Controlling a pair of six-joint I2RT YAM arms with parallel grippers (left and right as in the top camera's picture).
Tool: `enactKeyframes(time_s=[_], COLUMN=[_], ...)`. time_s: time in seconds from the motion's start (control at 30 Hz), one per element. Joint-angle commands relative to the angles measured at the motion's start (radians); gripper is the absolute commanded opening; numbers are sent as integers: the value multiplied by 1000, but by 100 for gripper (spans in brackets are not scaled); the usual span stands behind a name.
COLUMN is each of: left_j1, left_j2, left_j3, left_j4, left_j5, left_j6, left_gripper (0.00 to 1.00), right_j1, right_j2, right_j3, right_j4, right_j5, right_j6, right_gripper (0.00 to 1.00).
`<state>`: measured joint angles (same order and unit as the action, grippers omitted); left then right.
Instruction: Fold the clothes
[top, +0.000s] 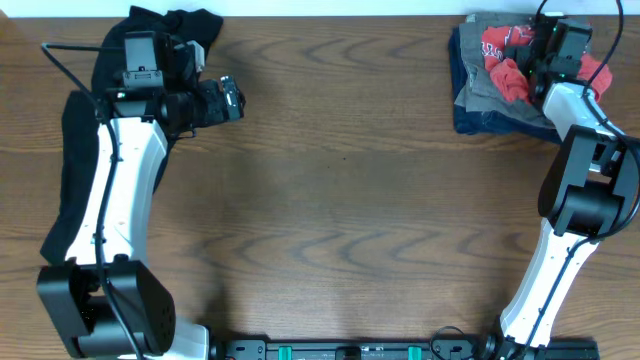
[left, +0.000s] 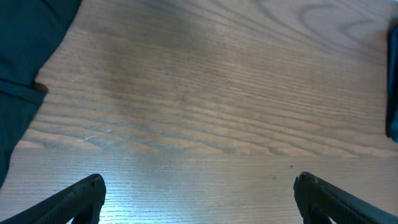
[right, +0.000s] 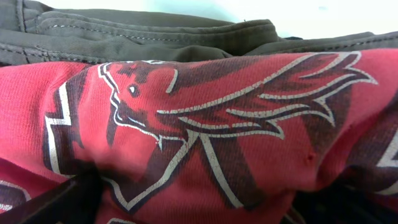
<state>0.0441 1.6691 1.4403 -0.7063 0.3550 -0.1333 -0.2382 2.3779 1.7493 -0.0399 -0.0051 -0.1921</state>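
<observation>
Right pincer down in the pile, far right corner of the bench, pressed to the red shirt. Still open, no grip yet (fingers mostly hidden). Left pincer gapes wide, empty, over bare wood beside the black garment. Best pinch only the shirt and lift clear before spreading.

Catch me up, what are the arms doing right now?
The right gripper is down on the coral-red T-shirt, bunched atop a pile of grey and blue clothes at the far right corner; it is open and hasn't gripped yet. The left gripper hangs open over bare table beside the black garment. The T-shirt is not folded yet.
</observation>
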Motion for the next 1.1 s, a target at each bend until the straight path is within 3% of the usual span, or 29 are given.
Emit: enactKeyframes(time_s=[0.0,0.2,0.67,1.07], left_j1=[2,2,2,2], left_j2=[11,11,11,11], left_j3=[-12,-12,-12,-12], left_j4=[0,-1,0,0], left_j5=[-10,-10,-9,-9], left_j6=[9,9,8,8], left_gripper=[98,98,98,98], right_j1=[-4,-5,31,30], right_j2=[121,-31,-713,-922], right_j3=[-43,-42,-42,-42], right_j4=[-54,-42,-200,-200], right_j5=[5,5,-32,-32], right_j6=[-25,-23,-23,-23], right_gripper=[99,99,99,99])
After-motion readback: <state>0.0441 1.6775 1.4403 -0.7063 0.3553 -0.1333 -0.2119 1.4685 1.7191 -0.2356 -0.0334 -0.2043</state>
